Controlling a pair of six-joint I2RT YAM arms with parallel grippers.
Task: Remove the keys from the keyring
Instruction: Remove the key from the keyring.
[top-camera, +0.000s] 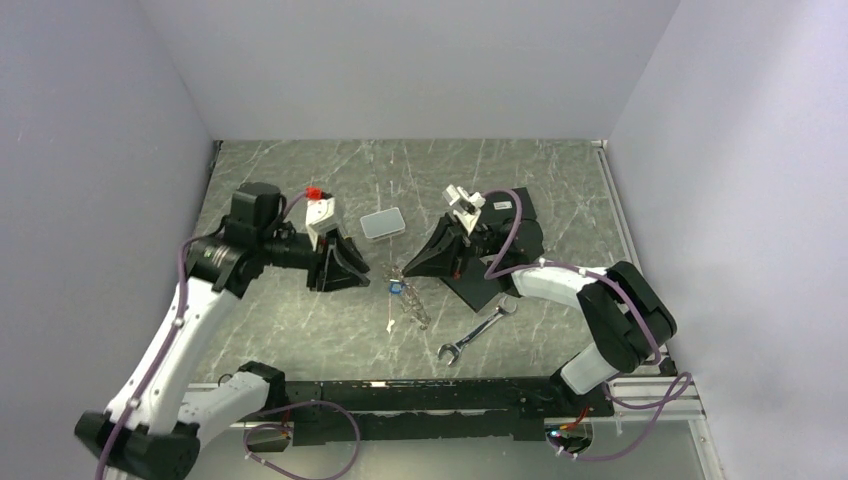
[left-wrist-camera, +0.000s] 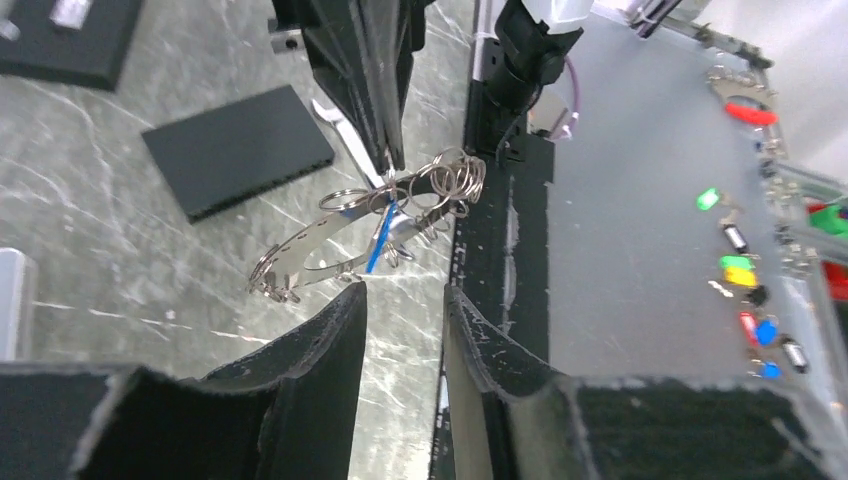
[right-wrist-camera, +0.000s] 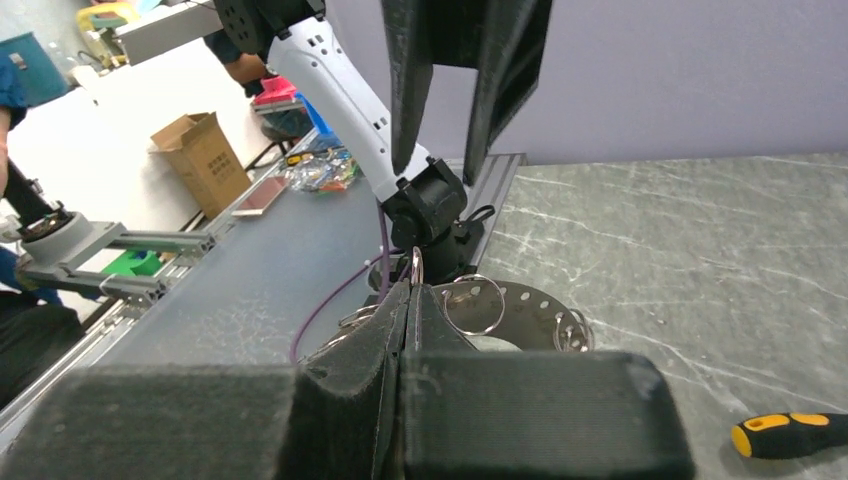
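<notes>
The keyring (left-wrist-camera: 310, 240) is a flat grey metal band with holes, hung with several small wire rings and a blue piece (left-wrist-camera: 378, 235). It hangs over the table's middle in the top view (top-camera: 410, 300). My right gripper (right-wrist-camera: 413, 283) is shut on one small ring at the keyring's rim, and the band (right-wrist-camera: 525, 305) hangs tilted beyond its fingers. From the left wrist view the right fingers (left-wrist-camera: 385, 100) come down onto that ring. My left gripper (left-wrist-camera: 405, 297) is open and empty, just short of the keyring's near edge. In the top view the left gripper (top-camera: 362, 275) faces the right gripper (top-camera: 405, 272) across the keyring.
A silver wrench (top-camera: 478, 330) lies near the front right of the keyring. A black flat rectangle (left-wrist-camera: 240, 150) lies beside it. A small white box (top-camera: 382, 222) sits behind. A yellow-and-black screwdriver (right-wrist-camera: 790, 435) lies on the table. The black rail (top-camera: 450, 395) runs along the near edge.
</notes>
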